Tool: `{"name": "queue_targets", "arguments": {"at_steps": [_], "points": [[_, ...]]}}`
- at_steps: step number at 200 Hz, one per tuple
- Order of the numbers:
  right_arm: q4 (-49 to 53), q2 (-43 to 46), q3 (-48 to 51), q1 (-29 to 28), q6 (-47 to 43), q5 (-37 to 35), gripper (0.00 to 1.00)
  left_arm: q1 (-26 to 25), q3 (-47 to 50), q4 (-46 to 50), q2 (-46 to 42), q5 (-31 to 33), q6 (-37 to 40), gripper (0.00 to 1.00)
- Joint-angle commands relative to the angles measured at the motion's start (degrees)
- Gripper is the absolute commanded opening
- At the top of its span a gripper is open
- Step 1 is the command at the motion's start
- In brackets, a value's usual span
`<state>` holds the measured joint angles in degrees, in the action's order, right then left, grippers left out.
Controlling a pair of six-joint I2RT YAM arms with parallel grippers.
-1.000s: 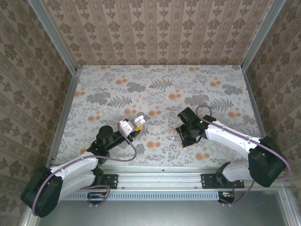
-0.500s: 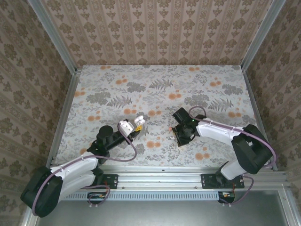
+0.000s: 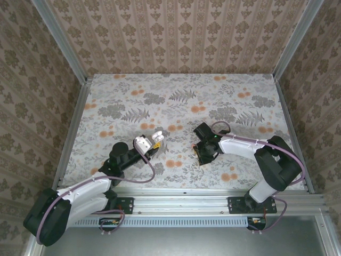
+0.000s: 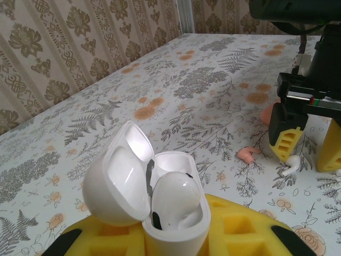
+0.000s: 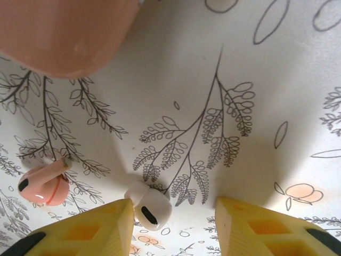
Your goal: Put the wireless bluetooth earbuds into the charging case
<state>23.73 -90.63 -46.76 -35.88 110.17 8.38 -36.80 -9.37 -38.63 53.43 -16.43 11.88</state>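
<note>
- the left gripper (image 3: 155, 142) is clamped on a white charging case (image 4: 173, 224), held upright between its yellow pads (image 4: 240, 229) over the near-left part of the floral table (image 3: 229, 96).
- the case's lid (image 4: 120, 178) stands swung open; a seated white earbud (image 4: 175, 193) rests inside.
- the right gripper (image 5: 173, 205) is down at the table, jaws parted, holding nothing.
- a loose white earbud (image 5: 149, 207) lies on the table between its yellow fingertips (image 5: 106, 224), just beside the left-hand one in the wrist view.
- a coral-pink earbud (image 5: 43, 184) lies nearby, outside the fingers.
- a coral-pink case (image 5: 64, 32), blurred, sits just beyond.
</note>
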Motion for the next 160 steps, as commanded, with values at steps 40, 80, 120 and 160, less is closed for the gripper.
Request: {"name": "queue_targets", "arguments": {"at_steps": [40, 80, 120, 160], "points": [[0.4, -2.0, -1.1, 1.2, -0.4, 0.6, 0.39, -0.5, 0.6, 0.9, -2.2, 0.6, 1.7, 0.09], [0.2, -2.6, -1.3, 1.2, -0.6, 0.8, 0.37, -0.5, 0.6, 1.5, -2.8, 0.9, 1.8, 0.10], [0.0, -2.8, -0.9, 1.3, -0.7, 0.7, 0.33, -0.4, 0.6, 1.7, -3.1, 1.0, 1.9, 0.10], [0.3, -2.3, -0.7, 1.4, -1.0, 0.1, 0.28, -0.5, 0.6, 1.8, -3.1, 1.1, 1.9, 0.10]]}}
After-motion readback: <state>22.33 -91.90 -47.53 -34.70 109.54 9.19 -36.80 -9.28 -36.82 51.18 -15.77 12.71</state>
